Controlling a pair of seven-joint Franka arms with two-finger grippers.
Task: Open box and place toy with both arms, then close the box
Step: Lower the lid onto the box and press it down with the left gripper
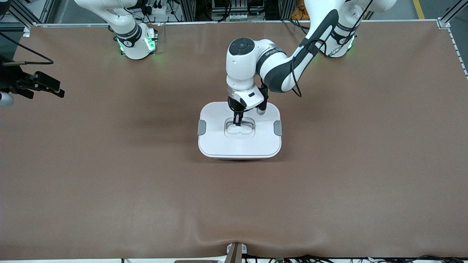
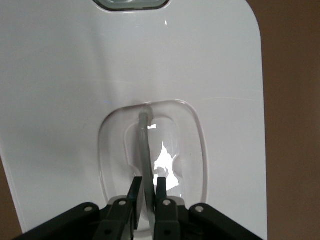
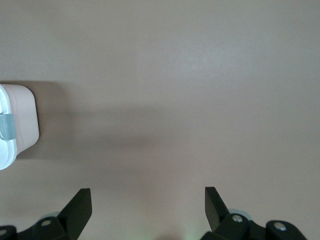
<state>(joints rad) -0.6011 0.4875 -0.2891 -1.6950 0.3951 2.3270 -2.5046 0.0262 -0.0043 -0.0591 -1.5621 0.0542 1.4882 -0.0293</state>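
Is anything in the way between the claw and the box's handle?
Nothing visible. The left claw already sits in the recess of the white plastic lid, its fingers on either side of the thin clear handle. The right claw waits over bare table.

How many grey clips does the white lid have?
2: one grey plastic clip at the lid's end toward the right arm, one grey clip at its end toward the left arm.

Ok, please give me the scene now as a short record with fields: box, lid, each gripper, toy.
box: on the table's middle, pink tub under the lid
lid: white, on the box, grey clip at each end
left gripper: in the lid's recessed handle, fingers narrow around the handle bar
right gripper: open over bare table toward the right arm's end, waiting
toy: not visible
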